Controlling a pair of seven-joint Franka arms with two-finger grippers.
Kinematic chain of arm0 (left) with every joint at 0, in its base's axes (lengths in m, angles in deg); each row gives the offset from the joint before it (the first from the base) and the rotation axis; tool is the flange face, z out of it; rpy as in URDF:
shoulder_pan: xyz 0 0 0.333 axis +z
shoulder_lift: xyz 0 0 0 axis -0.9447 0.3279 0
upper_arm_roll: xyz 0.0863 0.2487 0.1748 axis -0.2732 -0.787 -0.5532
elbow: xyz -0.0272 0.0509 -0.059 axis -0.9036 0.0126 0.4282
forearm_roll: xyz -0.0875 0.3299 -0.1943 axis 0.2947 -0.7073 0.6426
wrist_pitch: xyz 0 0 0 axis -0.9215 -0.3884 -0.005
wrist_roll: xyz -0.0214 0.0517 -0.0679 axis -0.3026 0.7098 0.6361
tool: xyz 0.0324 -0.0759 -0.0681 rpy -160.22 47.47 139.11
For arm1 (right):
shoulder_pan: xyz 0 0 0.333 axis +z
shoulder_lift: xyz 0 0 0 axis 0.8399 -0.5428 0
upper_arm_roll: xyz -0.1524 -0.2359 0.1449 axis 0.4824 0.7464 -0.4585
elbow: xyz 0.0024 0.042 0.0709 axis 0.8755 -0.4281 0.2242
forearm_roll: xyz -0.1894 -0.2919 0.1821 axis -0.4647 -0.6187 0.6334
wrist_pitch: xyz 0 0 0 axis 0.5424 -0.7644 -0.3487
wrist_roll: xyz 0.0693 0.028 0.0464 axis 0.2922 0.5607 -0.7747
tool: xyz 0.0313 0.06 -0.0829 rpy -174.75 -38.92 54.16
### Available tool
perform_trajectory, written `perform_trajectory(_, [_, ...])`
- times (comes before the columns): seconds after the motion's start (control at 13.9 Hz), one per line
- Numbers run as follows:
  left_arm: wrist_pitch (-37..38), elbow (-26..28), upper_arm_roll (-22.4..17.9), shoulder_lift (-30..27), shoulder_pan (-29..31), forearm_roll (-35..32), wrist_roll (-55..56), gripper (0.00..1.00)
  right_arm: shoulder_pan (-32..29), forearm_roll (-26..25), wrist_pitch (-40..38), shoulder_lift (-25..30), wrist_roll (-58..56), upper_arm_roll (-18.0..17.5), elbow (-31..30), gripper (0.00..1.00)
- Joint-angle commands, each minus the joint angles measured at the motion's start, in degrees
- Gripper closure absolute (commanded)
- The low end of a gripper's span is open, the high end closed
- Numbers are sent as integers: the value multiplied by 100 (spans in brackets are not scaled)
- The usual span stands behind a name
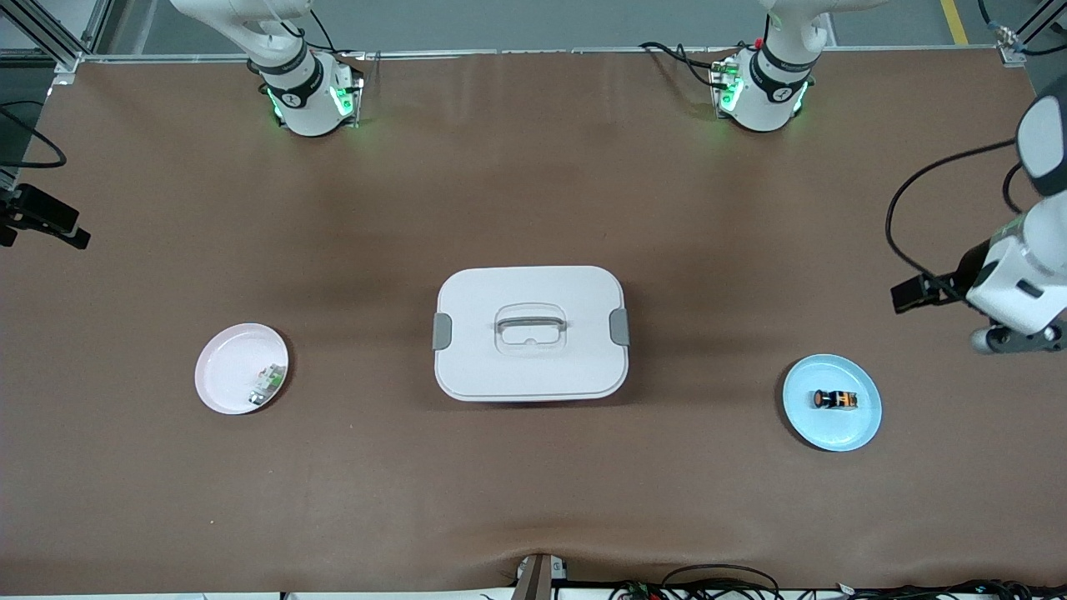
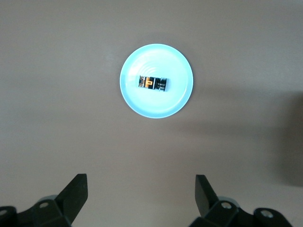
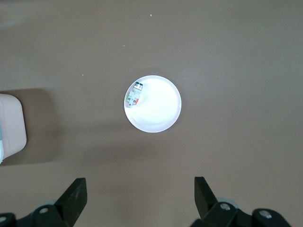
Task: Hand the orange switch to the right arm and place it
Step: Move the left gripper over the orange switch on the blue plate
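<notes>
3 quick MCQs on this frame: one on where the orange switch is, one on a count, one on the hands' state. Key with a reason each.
1. The orange switch lies:
A. on the blue plate
B. on the white box
C. in a hand

2. Plates on the table:
A. one
B. two
C. three

3. Both hands are:
A. shut on parts
B. open, holding nothing
C. one holding the switch

Key:
1 A, it lies on the plate in the left wrist view.
2 B, blue plus the pink plate.
3 B, left hand and right hand show fingers spread wide.
</notes>
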Motion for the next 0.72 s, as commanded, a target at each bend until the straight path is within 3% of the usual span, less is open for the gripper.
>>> perform_trajectory(0.0, [-314,-4,-8,222,45,-64,-65,0,-48,-14,-94,-71,-63,-34,146,0])
perform_trajectory(0.65, [-1572,225,-17,1056,160,-99,-65,0,-39,-14,-94,-71,-63,-34,146,0])
